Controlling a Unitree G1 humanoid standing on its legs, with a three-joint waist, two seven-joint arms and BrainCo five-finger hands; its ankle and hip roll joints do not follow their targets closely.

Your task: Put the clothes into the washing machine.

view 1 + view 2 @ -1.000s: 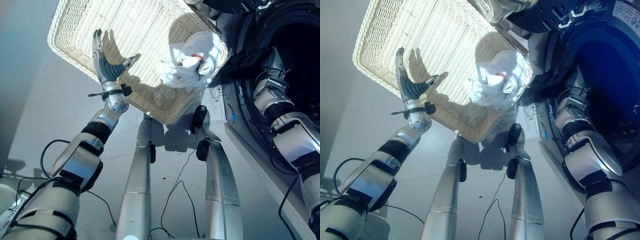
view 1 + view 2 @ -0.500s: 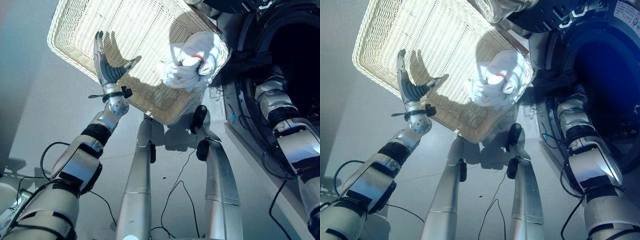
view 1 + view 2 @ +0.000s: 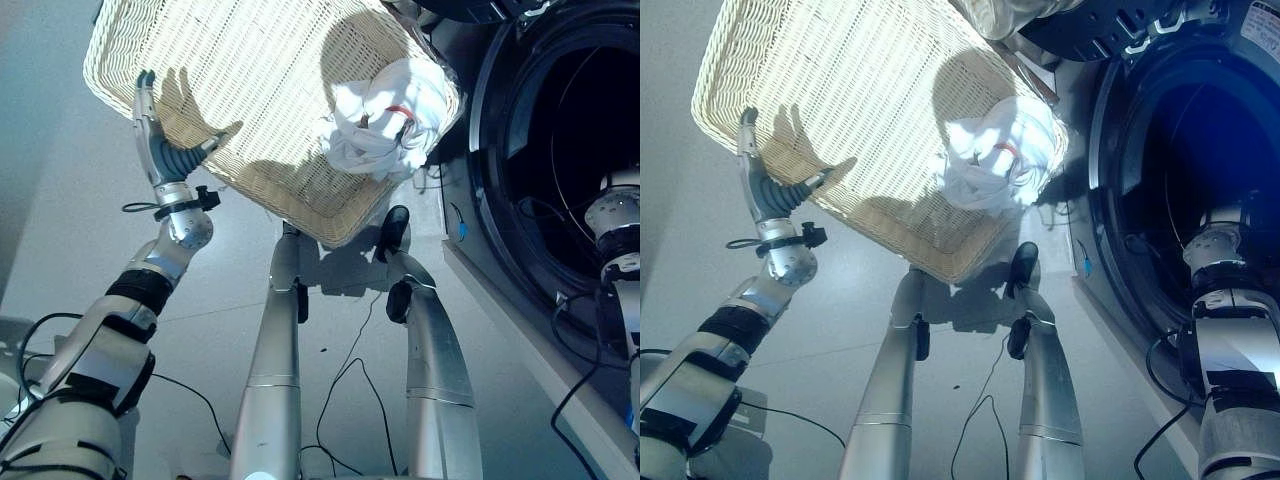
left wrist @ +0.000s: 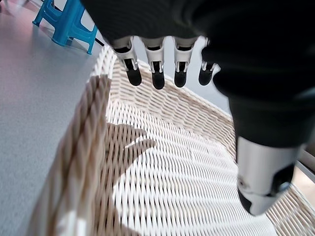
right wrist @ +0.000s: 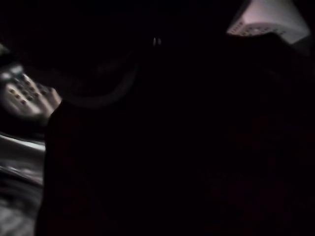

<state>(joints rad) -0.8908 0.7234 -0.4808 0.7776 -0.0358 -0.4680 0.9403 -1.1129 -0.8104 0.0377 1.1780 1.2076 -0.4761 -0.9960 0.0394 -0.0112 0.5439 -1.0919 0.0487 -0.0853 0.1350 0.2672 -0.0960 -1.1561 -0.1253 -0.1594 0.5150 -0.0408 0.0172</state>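
Observation:
A white bundle of clothes (image 3: 385, 115) with a small red mark lies in the corner of the wicker basket (image 3: 270, 190) nearest the washing machine. The machine's round opening (image 3: 570, 150) gapes dark at the right. My left hand (image 3: 160, 150) is open, fingers straight, held upright over the basket's near left rim (image 4: 88, 142) and holding nothing. My right arm (image 3: 1218, 240) reaches into the drum, and its hand is hidden in the dark there. Pale perforated drum wall (image 5: 266, 19) shows in the right wrist view.
The basket stands on a grey floor (image 3: 60, 230), tight against the front of the machine. A blue stool (image 4: 69, 22) stands beyond the basket's far side. The machine's open door (image 3: 1110, 25) hangs above the opening.
My left hand has moved left along the basket's near rim, still open. My right arm has swung right, into the drum; the dark cloth at the drum's edge is gone from sight.

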